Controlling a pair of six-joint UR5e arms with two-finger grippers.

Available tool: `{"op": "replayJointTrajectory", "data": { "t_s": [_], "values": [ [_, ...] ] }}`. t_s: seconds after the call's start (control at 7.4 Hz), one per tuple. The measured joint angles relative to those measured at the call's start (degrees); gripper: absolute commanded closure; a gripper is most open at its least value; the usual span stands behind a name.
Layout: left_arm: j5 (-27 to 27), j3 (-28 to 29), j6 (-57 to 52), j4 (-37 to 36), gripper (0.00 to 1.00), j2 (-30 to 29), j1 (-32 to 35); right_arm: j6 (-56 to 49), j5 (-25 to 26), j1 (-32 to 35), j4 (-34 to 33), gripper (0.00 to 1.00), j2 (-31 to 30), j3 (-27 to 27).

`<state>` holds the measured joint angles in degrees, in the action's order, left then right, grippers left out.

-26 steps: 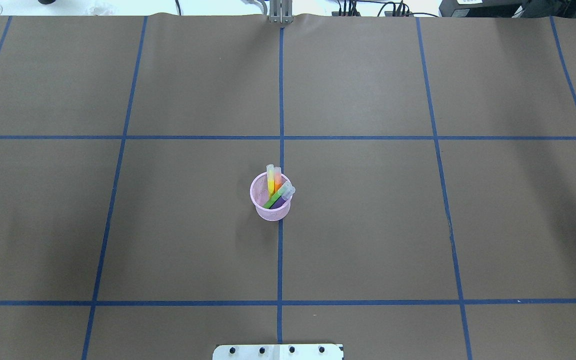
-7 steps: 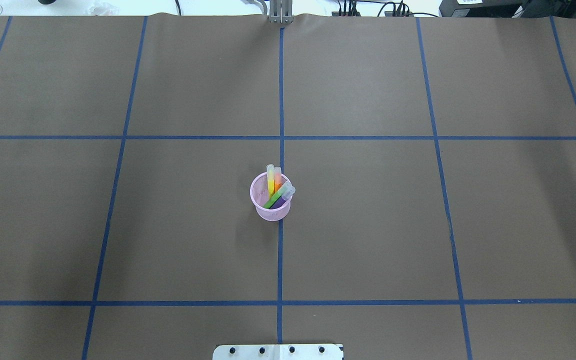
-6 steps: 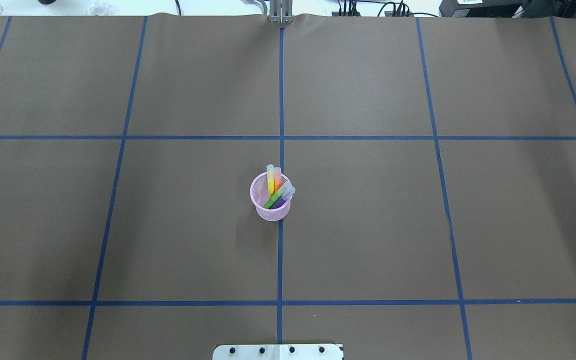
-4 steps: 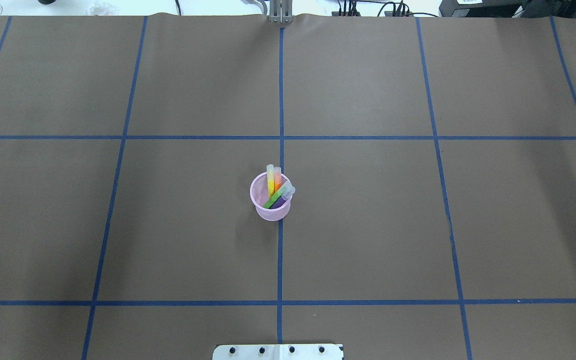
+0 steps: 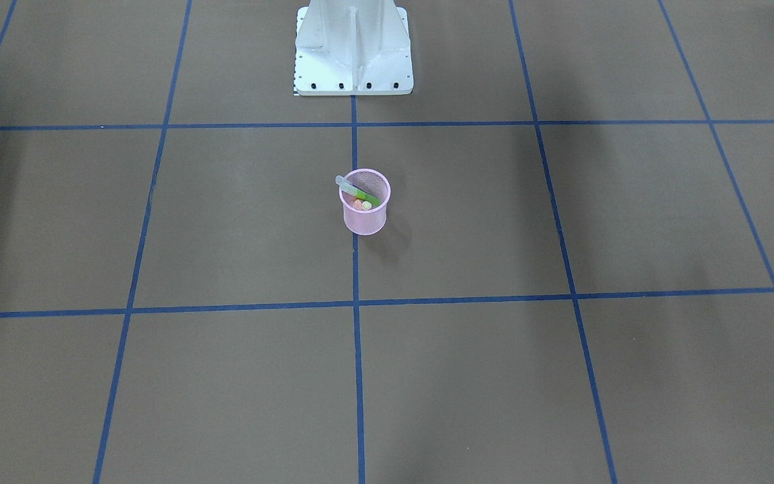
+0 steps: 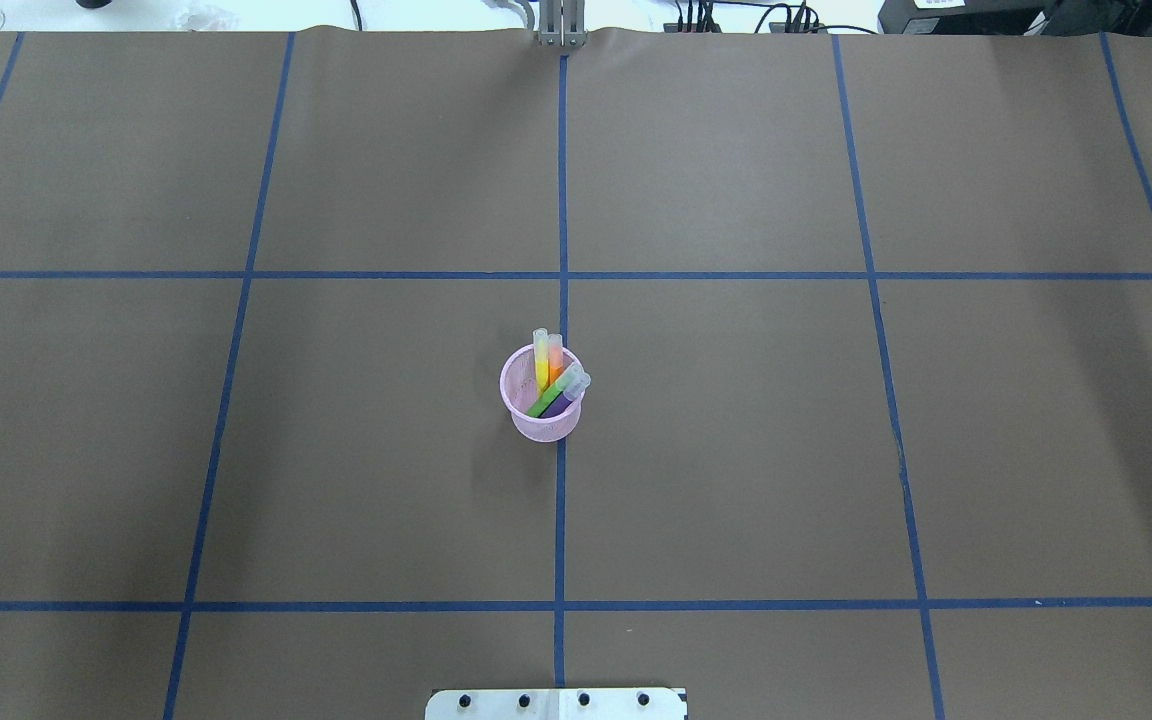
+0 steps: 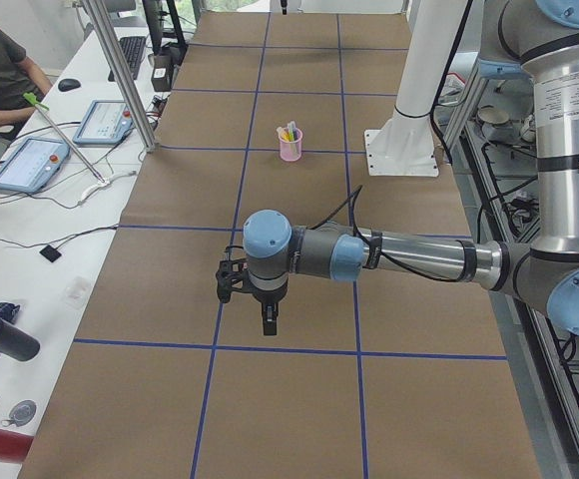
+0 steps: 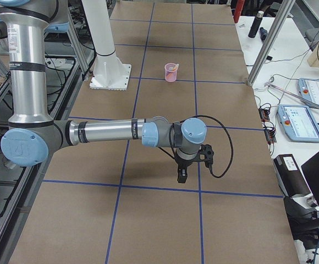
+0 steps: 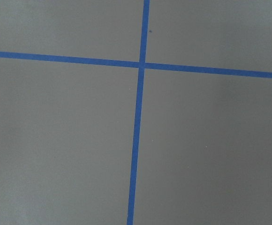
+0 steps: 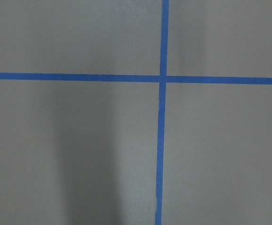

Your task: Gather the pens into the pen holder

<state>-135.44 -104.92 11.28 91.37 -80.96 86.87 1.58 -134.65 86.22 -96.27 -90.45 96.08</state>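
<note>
My left claw [image 7: 270,327] and right claw [image 8: 181,177] hang above the counter [image 6: 736,450]; their opening cannot be determined. The pen holder [image 6: 542,425], containing all four pens [image 6: 548,378], stands between them, well apart from both.

The pen holder [image 6: 546,425] is standing mid-table, pens [image 6: 541,365] poking up past its rim. Wide brown table [image 6: 736,450] is stretching all around it, up to the white base [image 5: 353,47].
</note>
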Motion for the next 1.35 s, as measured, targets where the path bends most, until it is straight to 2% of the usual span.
{"op": "replayJointTrajectory", "data": {
  "t_s": [1.35],
  "values": [
    [-0.18, 0.48, 0.07, 0.02, 0.0, -0.84, -0.26, 0.0, -0.09, 0.0, 0.02, 0.0, 0.08, 0.06]
  ]
}}
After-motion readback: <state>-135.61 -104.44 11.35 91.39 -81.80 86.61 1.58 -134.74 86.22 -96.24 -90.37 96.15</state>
